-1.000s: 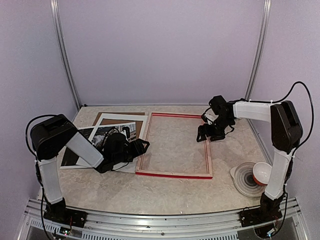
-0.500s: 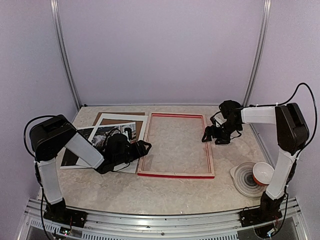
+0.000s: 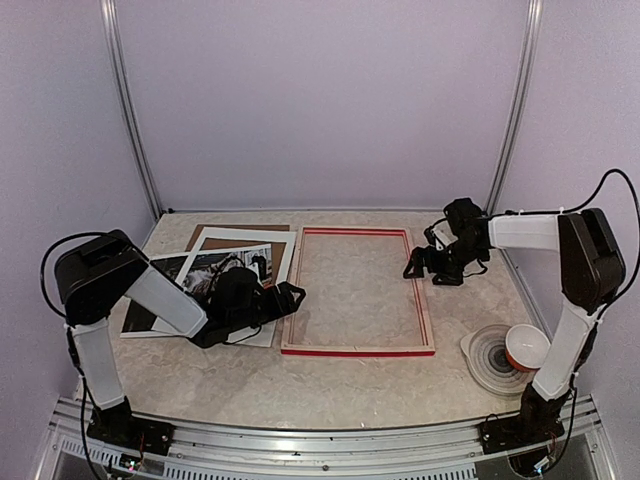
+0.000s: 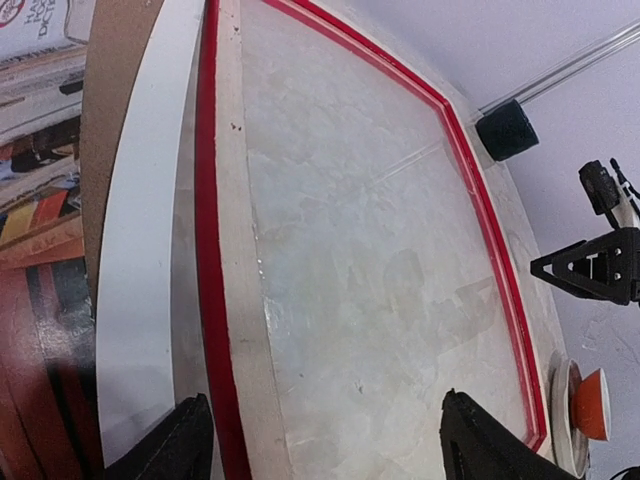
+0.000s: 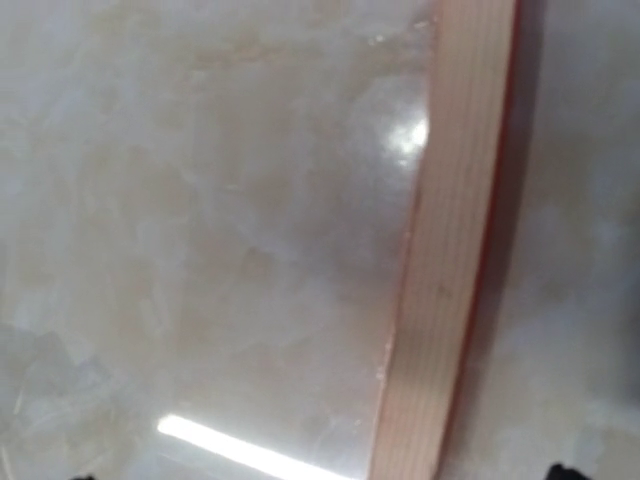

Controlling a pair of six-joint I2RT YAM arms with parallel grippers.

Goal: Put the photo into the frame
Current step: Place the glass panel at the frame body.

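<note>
- The frame (image 3: 357,350) lies flat mid-counter, pale wood back up, nothing inside; the counter (image 3: 350,395) shows through the opening.
- Change: the frame sits a bit further right than a second ago, and its near corners have shifted toward the right arm.
- The right pincer (image 3: 415,268) has moved right along with it and has opened wider. It is now spread over the right rail, and the wrist view shows only the bare rail (image 5: 440,300) with nothing pinched.
- The left pincer (image 3: 287,293) has barely moved. It is spread and empty, low over the frame's left rail (image 4: 240,300).
- The photo (image 3: 143,313) is at far left on the counter under the left arm, partly covered by the white mat (image 3: 262,335) and not in the frame. Its colourful book stacks show at the edge of the left wrist view (image 4: 35,230).
- The brown backing board (image 3: 245,235) lies behind the mat.
- Judgement: the frame repositioning looks done and the right side has released. The photo has not been picked up, so the main step is still ahead. The left arm is nearest the photo, and the mat on top may get in the way.
</note>
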